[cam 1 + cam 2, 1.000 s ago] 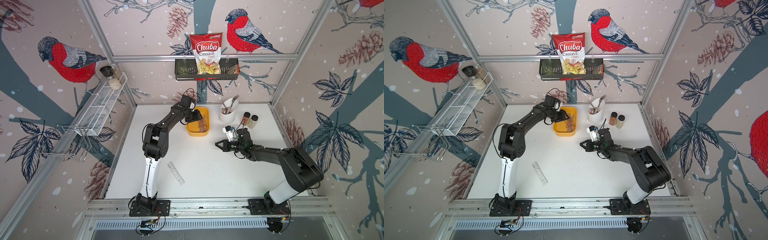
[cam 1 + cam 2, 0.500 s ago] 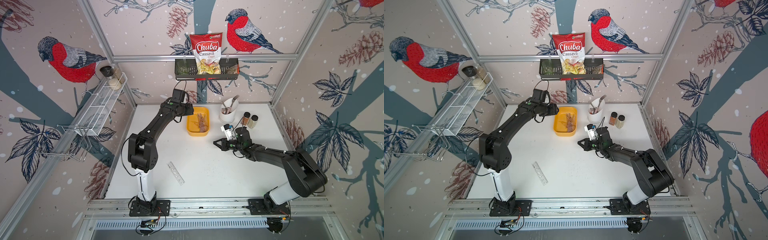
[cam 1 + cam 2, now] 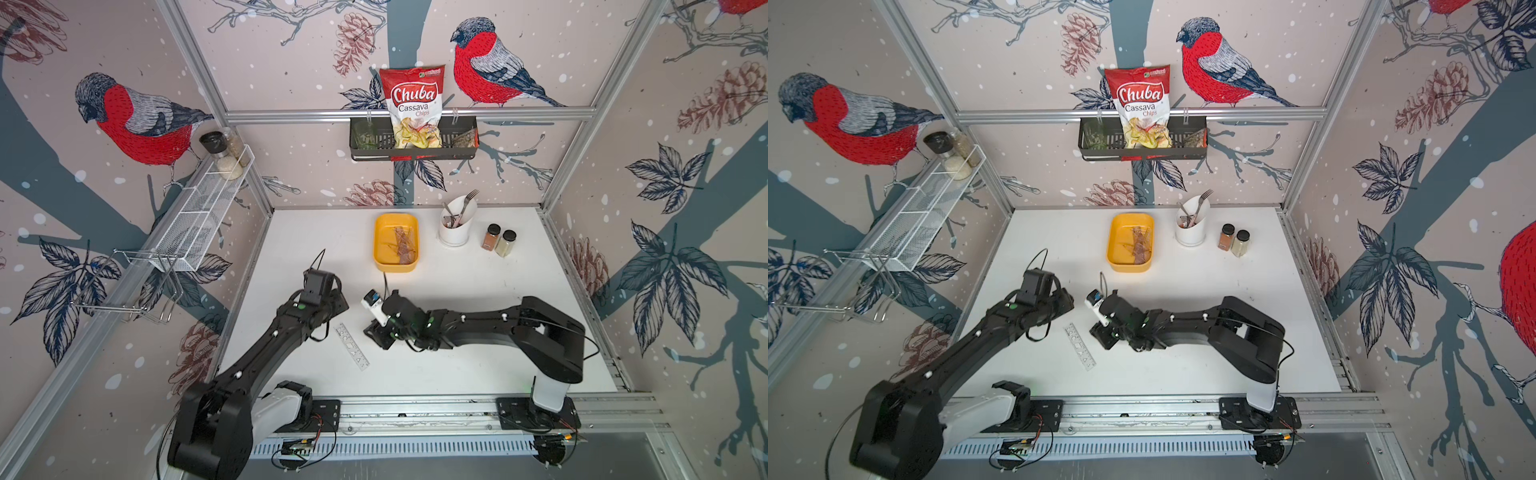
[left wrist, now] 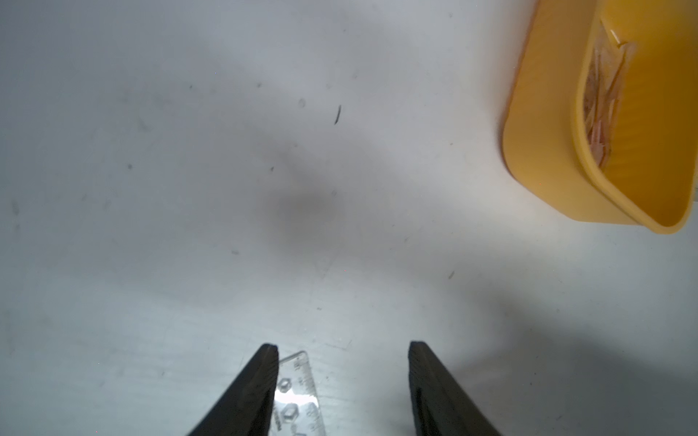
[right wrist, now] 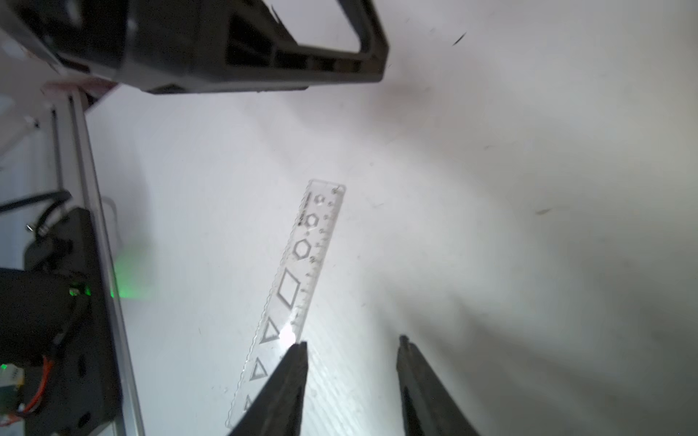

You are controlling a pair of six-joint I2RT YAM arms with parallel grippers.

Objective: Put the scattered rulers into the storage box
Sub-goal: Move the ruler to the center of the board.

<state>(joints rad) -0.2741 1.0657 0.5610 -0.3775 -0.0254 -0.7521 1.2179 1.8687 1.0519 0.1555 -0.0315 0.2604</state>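
One clear stencil ruler [image 3: 352, 346] [image 3: 1079, 346] lies flat on the white table, near the front, between my two arms. My left gripper [image 3: 338, 309] [image 4: 342, 345] hovers open over the ruler's [image 4: 298, 392] far end, which shows beside one finger. My right gripper [image 3: 376, 334] [image 5: 351, 339] stands open just right of the ruler [image 5: 298, 271], one fingertip at its edge, nothing between the fingers. The yellow storage box [image 3: 379, 245] [image 3: 1113, 245] [image 4: 544, 151] sits at the back middle with several pinkish rulers [image 3: 402, 243] [image 4: 604, 98] inside.
A white cutlery cup [image 3: 455, 226] and two spice jars [image 3: 498, 240] stand right of the box. A black basket with a chips bag [image 3: 413, 108] hangs on the back wall, a wire rack [image 3: 195, 212] on the left wall. The aluminium rail [image 3: 415, 405] runs along the table's front.
My left arm pulled back from the box to the ruler near the front. My right arm moved back and left to the same ruler, and its jaws opened.
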